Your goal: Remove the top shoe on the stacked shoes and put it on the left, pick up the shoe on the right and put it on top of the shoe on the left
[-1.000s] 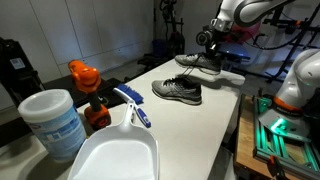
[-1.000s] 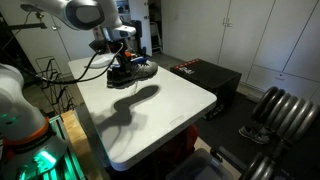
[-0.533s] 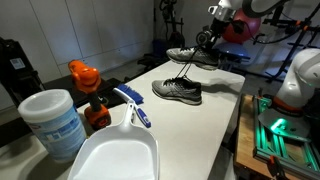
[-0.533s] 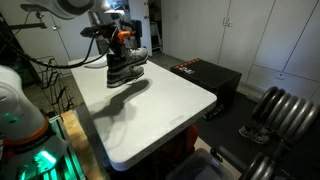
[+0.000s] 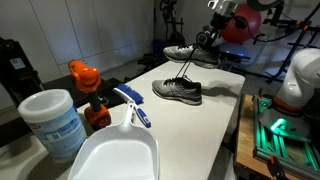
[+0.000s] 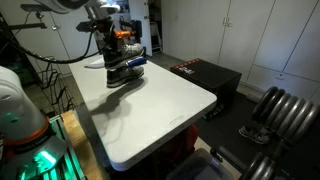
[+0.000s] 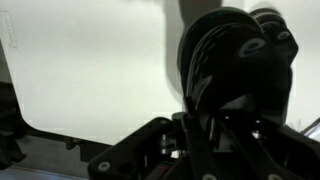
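Observation:
My gripper (image 5: 207, 38) is shut on a dark grey mesh sneaker (image 5: 190, 54) and holds it in the air above the white table (image 5: 215, 120), its dark laces dangling. A like sneaker (image 5: 177, 90) lies on the table below and nearer the camera. In an exterior view the lifted sneaker (image 6: 132, 60) hangs under the gripper (image 6: 113, 52) just above the second sneaker (image 6: 124, 74). In the wrist view the held sneaker's dark heel and upper fill the right side, just beyond the jaws (image 7: 195, 135).
A white dustpan (image 5: 115, 150), a white tub (image 5: 52, 122), an orange-black power drill (image 5: 88, 88) and a blue-white brush (image 5: 132, 105) stand at the near end of the table. A black box (image 6: 205, 75) sits past the table. My robot base (image 5: 300, 85) stands beside the table.
My gripper has raised the held top sneaker higher above the lower one. The lower sneaker has stayed on the table.

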Robot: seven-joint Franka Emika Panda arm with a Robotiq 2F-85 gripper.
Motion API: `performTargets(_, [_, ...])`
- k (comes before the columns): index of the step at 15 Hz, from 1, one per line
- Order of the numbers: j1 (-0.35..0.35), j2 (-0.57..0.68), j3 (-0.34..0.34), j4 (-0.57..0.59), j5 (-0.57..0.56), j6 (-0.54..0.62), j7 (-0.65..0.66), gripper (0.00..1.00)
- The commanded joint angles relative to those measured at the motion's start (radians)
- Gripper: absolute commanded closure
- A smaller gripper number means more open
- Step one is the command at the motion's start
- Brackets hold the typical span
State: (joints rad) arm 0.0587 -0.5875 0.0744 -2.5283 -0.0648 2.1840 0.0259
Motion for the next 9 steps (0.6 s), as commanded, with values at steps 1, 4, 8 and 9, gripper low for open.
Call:
performTargets(1, [0.042, 0.014, 0.011, 0.080, 0.054, -0.082, 0.000, 0.97])
performTargets(4, [0.068, 0.077, 0.020, 0.135, 0.095, -0.128, 0.003, 0.97])
performTargets(8, [0.069, 0.143, 0.039, 0.179, 0.120, -0.138, 0.034, 0.97])
performTargets(9, [0.064, 0.163, 0.047, 0.187, 0.110, -0.132, 0.046, 0.97])
